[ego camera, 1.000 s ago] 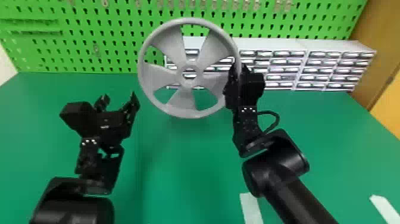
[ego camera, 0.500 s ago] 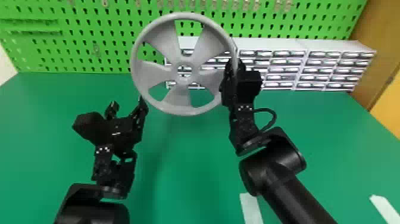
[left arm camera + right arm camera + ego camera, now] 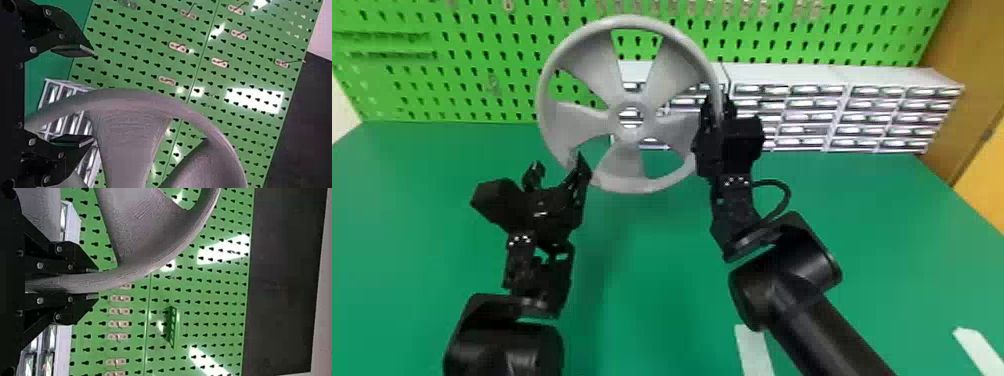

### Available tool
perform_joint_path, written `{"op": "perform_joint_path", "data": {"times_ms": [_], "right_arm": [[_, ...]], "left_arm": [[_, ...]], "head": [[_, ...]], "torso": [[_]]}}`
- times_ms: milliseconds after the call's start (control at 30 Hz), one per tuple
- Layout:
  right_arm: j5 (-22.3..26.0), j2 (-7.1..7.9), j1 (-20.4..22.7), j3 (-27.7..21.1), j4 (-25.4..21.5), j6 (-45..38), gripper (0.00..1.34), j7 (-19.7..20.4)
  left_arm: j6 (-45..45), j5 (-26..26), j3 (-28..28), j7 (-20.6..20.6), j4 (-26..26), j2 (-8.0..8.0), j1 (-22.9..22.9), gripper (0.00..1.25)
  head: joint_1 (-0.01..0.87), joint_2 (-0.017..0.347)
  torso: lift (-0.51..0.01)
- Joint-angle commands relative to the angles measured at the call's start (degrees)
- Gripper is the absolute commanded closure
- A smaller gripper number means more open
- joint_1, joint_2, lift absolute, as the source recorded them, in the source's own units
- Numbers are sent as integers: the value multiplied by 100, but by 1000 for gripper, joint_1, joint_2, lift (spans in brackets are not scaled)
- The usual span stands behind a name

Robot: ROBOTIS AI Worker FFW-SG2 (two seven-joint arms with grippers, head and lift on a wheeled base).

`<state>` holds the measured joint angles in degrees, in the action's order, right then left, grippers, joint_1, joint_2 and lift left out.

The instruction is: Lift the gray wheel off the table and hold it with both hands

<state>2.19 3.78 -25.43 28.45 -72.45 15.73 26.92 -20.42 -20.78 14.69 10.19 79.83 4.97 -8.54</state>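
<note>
Gray wheel and left claw draw closer together above the bench, that claw's fingers apart astride the rim; the right claw clamps the wheel's other side, so closing the left should complete the hold.

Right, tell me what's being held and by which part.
The gray wheel: the right gripper holds it by its rim, on the robot's right. The left gripper is open, not gripping.

Left room to pass at lower centre of the head view, over the worktop between left hand and right hand; was blocked at upper centre by the gray wheel, drawers behind.
</note>
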Motion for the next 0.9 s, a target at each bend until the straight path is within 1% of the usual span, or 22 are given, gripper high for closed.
{"op": "perform_joint_path", "data": {"times_ms": [0,233,700,767,867], "right_arm": [[10,0,3,46,-23,0,1248,-3],[36,0,3,46,-41,35,1248,6],[54,0,-6,29,-41,44,1248,-3],[71,9,-15,29,-41,44,1248,-3],[71,9,-15,29,-41,44,1248,-3]], "left_arm": [[-76,4,25,0,-178,-57,-104,484],[-164,-14,16,0,-336,-110,-200,487],[-164,-14,7,0,-354,-128,-218,509],[-164,-22,16,0,-354,-128,-227,538],[-146,-49,25,0,-354,-128,-236,634]], "head": [[711,15],[711,15],[711,15],[711,15],[711,15]], "torso": [[-98],[-98],[-98],[-98],[-98]]}}
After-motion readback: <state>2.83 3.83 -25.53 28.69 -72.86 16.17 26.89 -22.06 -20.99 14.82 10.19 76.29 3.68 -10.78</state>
